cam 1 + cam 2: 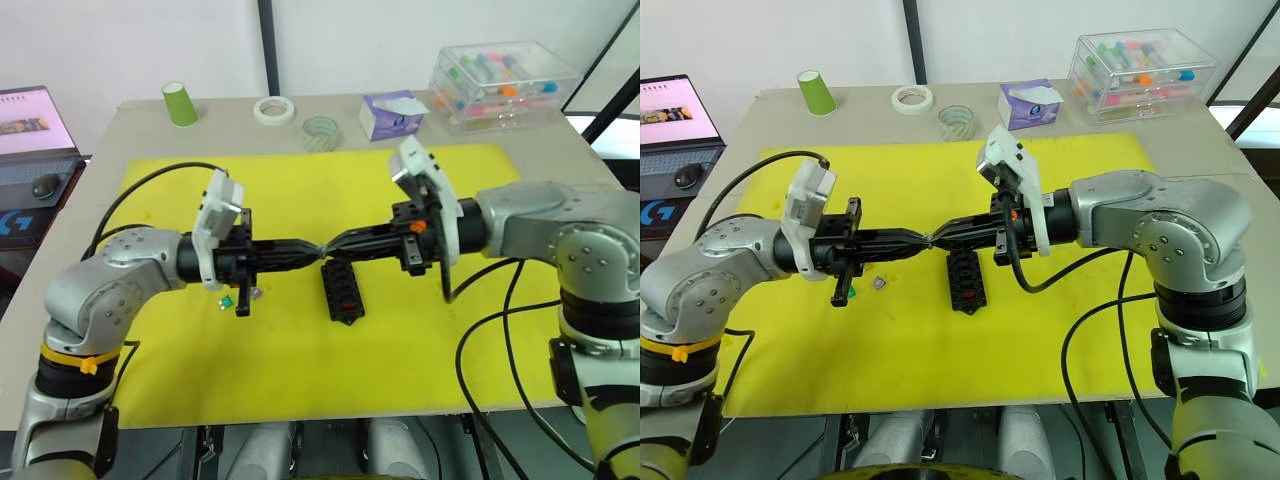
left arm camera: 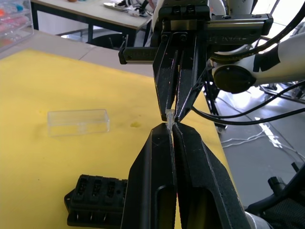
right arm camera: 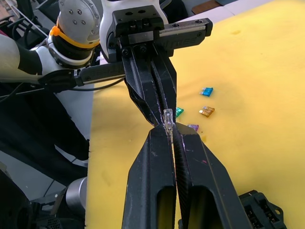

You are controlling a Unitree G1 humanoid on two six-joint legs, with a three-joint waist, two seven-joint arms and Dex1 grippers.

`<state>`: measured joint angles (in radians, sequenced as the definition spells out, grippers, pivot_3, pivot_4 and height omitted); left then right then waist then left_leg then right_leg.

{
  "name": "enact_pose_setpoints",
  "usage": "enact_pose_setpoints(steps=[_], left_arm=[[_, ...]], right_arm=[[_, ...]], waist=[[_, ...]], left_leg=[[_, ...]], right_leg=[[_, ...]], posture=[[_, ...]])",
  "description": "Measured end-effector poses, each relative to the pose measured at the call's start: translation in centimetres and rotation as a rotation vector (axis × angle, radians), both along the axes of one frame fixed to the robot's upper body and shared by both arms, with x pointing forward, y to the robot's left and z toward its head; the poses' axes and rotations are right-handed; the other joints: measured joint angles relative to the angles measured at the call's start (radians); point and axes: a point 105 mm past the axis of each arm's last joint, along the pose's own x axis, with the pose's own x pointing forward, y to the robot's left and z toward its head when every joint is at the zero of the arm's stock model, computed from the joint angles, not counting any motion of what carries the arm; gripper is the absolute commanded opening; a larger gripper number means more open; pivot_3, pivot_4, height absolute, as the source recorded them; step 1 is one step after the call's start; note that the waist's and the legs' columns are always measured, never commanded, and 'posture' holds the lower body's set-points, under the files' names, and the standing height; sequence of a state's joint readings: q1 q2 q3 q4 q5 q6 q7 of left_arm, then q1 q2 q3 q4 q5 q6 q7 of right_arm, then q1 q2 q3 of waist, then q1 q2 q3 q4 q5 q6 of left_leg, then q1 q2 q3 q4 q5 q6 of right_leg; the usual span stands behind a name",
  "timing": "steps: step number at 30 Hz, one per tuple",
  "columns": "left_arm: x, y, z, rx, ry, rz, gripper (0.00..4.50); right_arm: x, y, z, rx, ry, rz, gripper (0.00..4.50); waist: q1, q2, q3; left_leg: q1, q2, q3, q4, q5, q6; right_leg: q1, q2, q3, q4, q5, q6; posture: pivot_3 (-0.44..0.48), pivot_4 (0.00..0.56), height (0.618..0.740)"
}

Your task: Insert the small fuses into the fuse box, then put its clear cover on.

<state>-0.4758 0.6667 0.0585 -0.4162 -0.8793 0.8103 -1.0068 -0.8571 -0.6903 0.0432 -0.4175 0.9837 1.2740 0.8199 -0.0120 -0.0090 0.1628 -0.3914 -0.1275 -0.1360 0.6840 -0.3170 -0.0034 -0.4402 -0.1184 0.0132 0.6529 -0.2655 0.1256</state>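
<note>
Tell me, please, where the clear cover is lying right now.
In the left wrist view the clear cover lies flat on the yellow mat, apart from the fuse box and untouched by either gripper.

Head eyes: high, facing down at 12 o'clock over yellow mat point(image 1: 300, 380).
Wrists: close, facing each other, sharing the clear fuse point(image 2: 169, 117).

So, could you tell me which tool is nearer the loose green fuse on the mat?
Left. The left tool extends from just above the green fuse; the right tool reaches in from beyond the fuse box.
</note>
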Motion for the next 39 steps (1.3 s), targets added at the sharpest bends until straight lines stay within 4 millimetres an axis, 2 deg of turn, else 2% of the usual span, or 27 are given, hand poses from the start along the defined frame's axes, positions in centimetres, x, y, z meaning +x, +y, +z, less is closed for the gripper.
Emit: enact_pose_setpoints(steps=[2, 4, 8, 10, 14, 23, 39], left_arm=[[0.0, 0.1, -0.3, 0.035, 0.003, 0.003, 0.48], [0.3, 0.8, -1.7, 0.151, 0.008, 0.045, 1.02], [0.8, 1.6, -4.3, 0.29, -0.015, 0.082, 2.48], [1.1, 1.4, -5.2, 0.326, -0.048, 0.089, 3.2], [1.3, 0.9, -6.5, 0.369, -0.088, 0.084, 4.47], [0.8, -0.2, -9.6, 0.442, -0.127, 0.068, 4.47], [1.5, -0.8, -10.1, 0.426, -0.152, 0.086, 4.47]], right_arm=[[0.0, 0.2, -0.3, -0.016, 0.0, 0.007, 0.0], [0.1, -0.1, -0.4, -0.048, -0.027, -0.001, 0.0], [0.9, -0.8, -0.7, -0.173, -0.136, -0.028, 0.0], [1.4, -1.1, -1.7, -0.284, -0.222, -0.016, 0.0], [1.3, -1.3, -3.5, -0.407, -0.272, 0.071, 0.0], [1.2, -1.2, -5.5, -0.544, -0.336, 0.178, 0.0], [2.3, -1.3, -7.2, -0.616, -0.333, 0.178, 0.0]], waist=[[0.0, 0.0, 0.0], [0.0, 0.0, 0.0], [0.002, 0.0, 0.0], [0.003, 0.0, 0.0], [0.001, 0.0, 0.0], [0.005, 0.0, 0.0], [0.003, 0.0, 0.0]], left_leg=[[0.0, 0.0, 0.0, 0.0, 0.0, 0.0], [0.0, 0.0, 0.0, 0.0, 0.0, 0.0], [0.0, 0.0, 0.0, 0.0, 0.0, 0.0], [0.0, 0.0, 0.0, 0.0, 0.0, 0.0], [0.0, 0.0, 0.001, -0.001, 0.0, 0.0], [0.0, 0.0, 0.001, -0.001, 0.0, 0.0], [0.0, 0.0, 0.001, -0.001, 0.0, 0.0]], right_leg=[[0.0, 0.0, 0.0, 0.0, 0.0, 0.0], [0.0, 0.0, 0.0, 0.0, 0.0, 0.0], [0.0, 0.0, 0.0, -0.001, 0.0, 0.0], [0.0, 0.0, 0.0, -0.001, 0.0, 0.0], [0.0, 0.0, 0.0, -0.002, 0.0, 0.0], [0.0, 0.0, 0.0, -0.002, 0.0, 0.0], [0.0, 0.0, 0.0, -0.001, 0.0, 0.0]], posture=[[0.0, 0.15, 0.74], [0.0, 0.15, 0.74], [0.0, 0.15, 0.74], [0.0, 0.15, 0.74], [0.0, 0.15, 0.74], [0.0, 0.15, 0.74], [0.0, 0.15, 0.74]])
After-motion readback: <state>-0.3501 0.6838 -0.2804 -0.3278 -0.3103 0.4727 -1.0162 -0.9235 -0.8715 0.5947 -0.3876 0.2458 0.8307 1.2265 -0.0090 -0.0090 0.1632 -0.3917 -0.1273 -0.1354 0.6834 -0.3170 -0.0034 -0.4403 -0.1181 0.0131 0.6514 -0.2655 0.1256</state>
